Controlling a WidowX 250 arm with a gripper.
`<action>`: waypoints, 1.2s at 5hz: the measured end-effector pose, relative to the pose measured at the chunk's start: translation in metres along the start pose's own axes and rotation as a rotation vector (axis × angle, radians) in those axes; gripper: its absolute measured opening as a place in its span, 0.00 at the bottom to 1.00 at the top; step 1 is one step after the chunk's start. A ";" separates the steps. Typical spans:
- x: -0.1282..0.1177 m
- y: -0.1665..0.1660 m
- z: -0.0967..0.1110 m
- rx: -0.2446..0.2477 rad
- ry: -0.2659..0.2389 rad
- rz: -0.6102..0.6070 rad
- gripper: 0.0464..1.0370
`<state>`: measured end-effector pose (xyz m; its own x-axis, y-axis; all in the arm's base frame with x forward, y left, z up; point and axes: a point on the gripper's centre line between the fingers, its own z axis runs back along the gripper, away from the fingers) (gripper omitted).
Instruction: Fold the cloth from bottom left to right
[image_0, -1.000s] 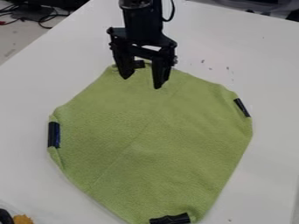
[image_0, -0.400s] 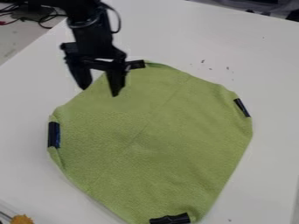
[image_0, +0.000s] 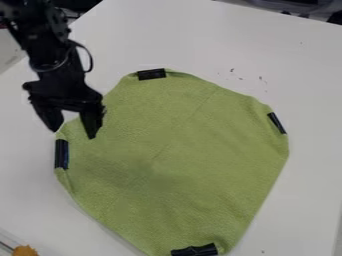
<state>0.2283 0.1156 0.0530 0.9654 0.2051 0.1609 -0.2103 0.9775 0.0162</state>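
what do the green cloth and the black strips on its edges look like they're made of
The green cloth looks like a soft woven or knit fabric, perhaps microfibre: its surface is matte and finely textured, with faint crease lines. The black strips look like tape, possibly plastic or vinyl, with a slight sheen on the left one and wrinkles on the bottom one.

Four short, black, rectangular strips (image_0: 151, 74) to one green, roughly rounded fabric cloth (image_0: 180, 150)

One strip at the cloth's top edge, one at its left, one at its right, one at its bottom, making four; one black, jointed robot arm (image_0: 50, 52); one black, two-fingered gripper (image_0: 73, 134); one black, looping cable (image_0: 91, 59) beside the arm; one white, flat-topped table (image_0: 307, 100); one small, rough, orange-yellow lump (image_0: 25, 250); several tiny dark specks (image_0: 260, 78), too small to count surely.
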 end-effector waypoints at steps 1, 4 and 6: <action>-0.019 0.011 -0.010 0.026 0.020 0.044 0.96; -0.028 0.018 -0.030 0.009 0.045 0.060 0.94; -0.013 0.027 -0.043 -0.016 0.058 0.018 0.70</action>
<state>0.2167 0.1415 0.0090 0.9690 0.2244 0.1039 -0.2254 0.9743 -0.0019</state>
